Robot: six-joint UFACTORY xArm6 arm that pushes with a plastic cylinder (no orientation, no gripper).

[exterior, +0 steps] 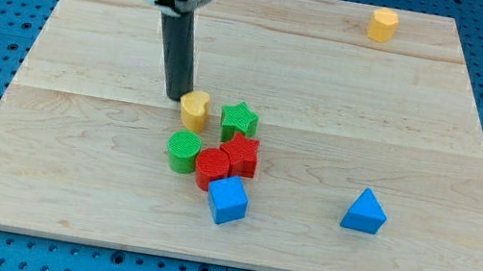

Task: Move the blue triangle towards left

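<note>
Your arm carries no hand: it ends in a dark rod, so nothing can spread, press together or pinch, and nothing is held. My tip [177, 96] rests on the bench [76, 138] at the view's centre-left, just beside the yellow heart [194, 109], at that block's left edge; you cannot tell from this view whether the two touch or a thin gap remains. No brand, label or writing can be read on the rod, the blocks or the bench. Locate the blue triangle [365, 211] at the view's lower right. It stands alone, well apart from my tip, to the tip's right and toward the view's bottom, with the cluster of blocks lying between them. That cluster sits just right of and below my tip: the green star [239, 120] is beside the yellow heart, the red star [240, 154] is directly below the green star, the red cylinder [212, 167] touches the red star on its lower left, the green cylinder [184, 151] stands at the cluster's left, and the blue cube [227, 199] lies at its bottom. A yellow hexagon [383, 25] stands near the view's top right corner, far from everything else.
</note>
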